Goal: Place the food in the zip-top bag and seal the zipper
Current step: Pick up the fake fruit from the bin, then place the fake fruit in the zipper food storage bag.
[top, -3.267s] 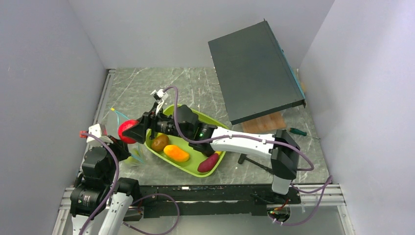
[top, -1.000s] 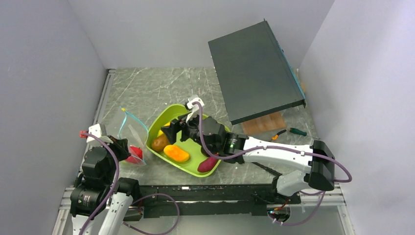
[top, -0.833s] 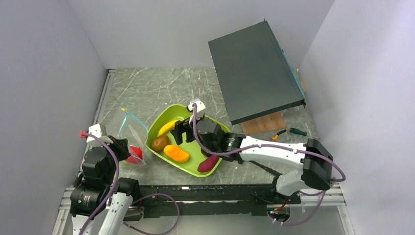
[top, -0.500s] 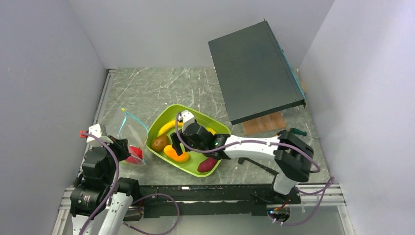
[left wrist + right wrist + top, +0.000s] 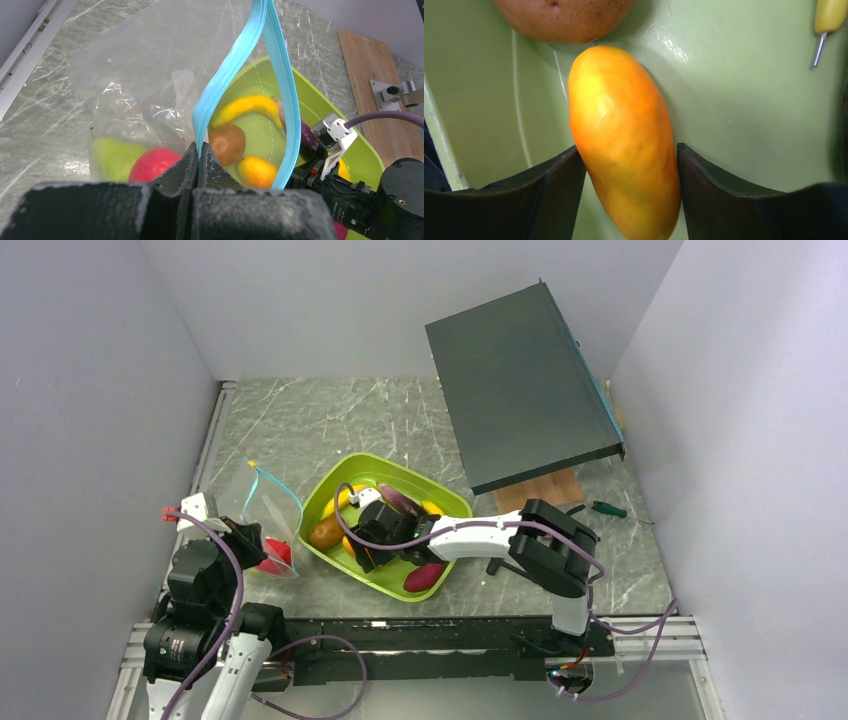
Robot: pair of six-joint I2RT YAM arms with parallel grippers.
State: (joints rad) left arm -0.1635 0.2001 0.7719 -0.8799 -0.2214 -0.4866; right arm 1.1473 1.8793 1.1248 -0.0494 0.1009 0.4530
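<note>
My left gripper is shut on the near side of the blue zipper and holds the clear zip-top bag open at the table's left. A red apple and a green pear lie inside the bag. My right gripper is down in the lime-green tray, its fingers still open on both sides of the orange piece. A brown piece lies just beyond it. A banana, a dark purple piece and a magenta piece are also in the tray.
A dark flat panel leans tilted at the back right, over a wooden board. A green-handled tool lies at the right. Grey walls close in on three sides. The tray sits right beside the bag's mouth.
My right gripper carried the red apple to the bag, left it there, swung back over the tray and came down around the orange piece. The left gripper has not moved.
</note>
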